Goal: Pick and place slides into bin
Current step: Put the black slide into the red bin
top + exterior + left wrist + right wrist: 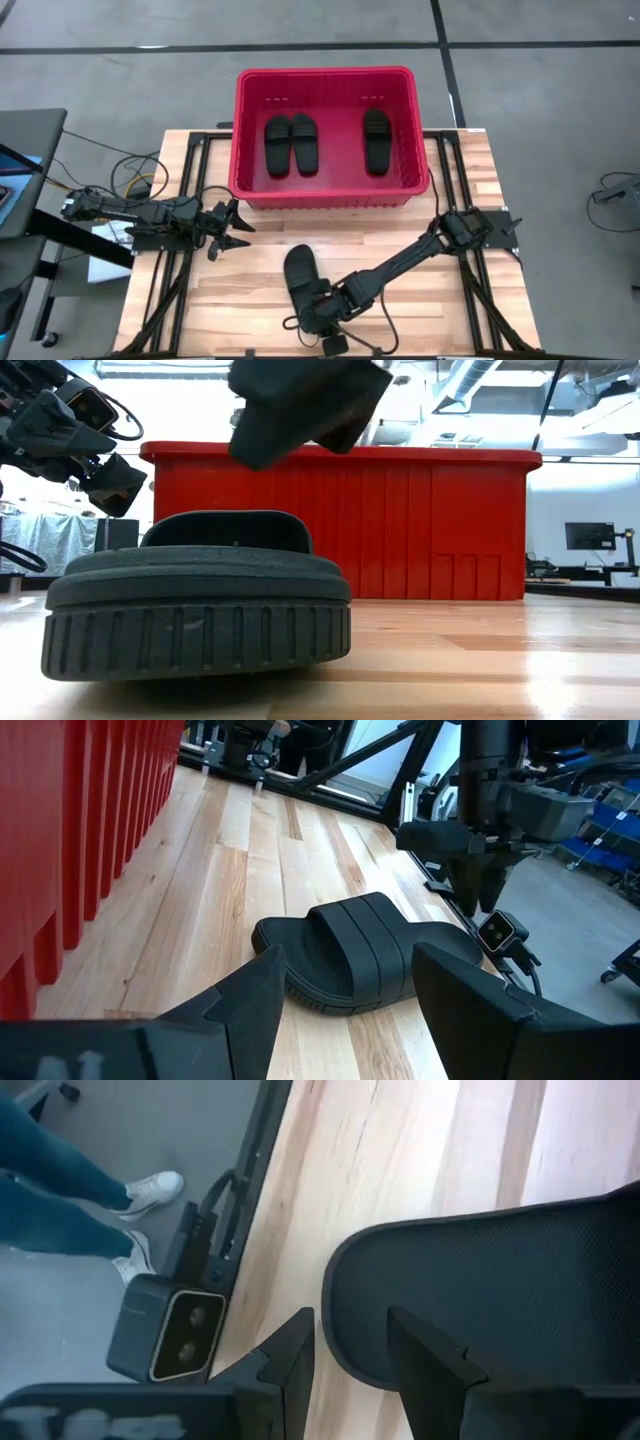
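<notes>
You are looking at a large rectangular red plastic bin (325, 190) with ribbed sides, sitting at the far edge of the light wooden slatted table (460, 300). Three matte black rubbery slide sandals are lying flat inside it: a pair side by side (291, 143) toward the left half, and a single one (376, 140) toward the right half. The fourth black slide (298, 274) is lying on the table, outside and near the front wall of the bin, toward the front edge. Your right gripper (320, 312) is hanging over the near end of that slide; in the right wrist view its fingers (290, 1355) are standing apart, one on each side of the slide's rounded rim (500, 1310), released and not yet pressing it. Your left gripper (232, 229) is waiting near the bin's front left corner, fingers (250, 1005) spread wide and holding nothing. At the edge of the right wrist view, a person's legs in blue trousers and white shoes (150, 1190) are showing on the floor beside the table.
</notes>
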You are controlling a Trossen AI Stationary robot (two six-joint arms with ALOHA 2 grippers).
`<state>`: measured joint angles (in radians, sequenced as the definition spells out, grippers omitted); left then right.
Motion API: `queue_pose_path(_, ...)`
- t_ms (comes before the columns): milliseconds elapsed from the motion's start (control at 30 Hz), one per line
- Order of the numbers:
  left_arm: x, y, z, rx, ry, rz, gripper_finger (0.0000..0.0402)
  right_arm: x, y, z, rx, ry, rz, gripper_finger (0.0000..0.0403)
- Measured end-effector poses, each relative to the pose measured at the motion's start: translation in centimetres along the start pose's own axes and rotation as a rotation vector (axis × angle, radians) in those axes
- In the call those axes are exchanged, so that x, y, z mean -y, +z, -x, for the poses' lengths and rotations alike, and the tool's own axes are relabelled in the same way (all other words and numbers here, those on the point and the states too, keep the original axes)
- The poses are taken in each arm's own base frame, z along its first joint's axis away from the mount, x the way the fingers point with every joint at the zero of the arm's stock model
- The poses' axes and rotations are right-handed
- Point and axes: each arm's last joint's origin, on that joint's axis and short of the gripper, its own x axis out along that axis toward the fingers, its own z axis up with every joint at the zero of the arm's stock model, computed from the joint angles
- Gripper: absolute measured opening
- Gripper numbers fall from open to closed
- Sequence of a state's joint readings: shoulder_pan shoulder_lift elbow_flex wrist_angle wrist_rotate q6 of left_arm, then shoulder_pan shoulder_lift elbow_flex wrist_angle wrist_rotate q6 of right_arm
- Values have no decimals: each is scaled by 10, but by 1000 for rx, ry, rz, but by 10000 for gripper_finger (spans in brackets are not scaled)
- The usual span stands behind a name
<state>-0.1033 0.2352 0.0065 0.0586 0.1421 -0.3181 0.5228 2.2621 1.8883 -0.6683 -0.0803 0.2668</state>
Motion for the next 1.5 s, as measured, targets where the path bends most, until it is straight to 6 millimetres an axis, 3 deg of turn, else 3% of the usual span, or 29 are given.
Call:
queue_pose_path(833, 0, 0, 0, -1, 0, 0, 210, -6, 0, -2, 11, 36, 14, 118)
queue_pose_path(1500, 0, 0, 0, -1, 0, 0, 210, -8, 4, -1, 56, 19, -77, 118)
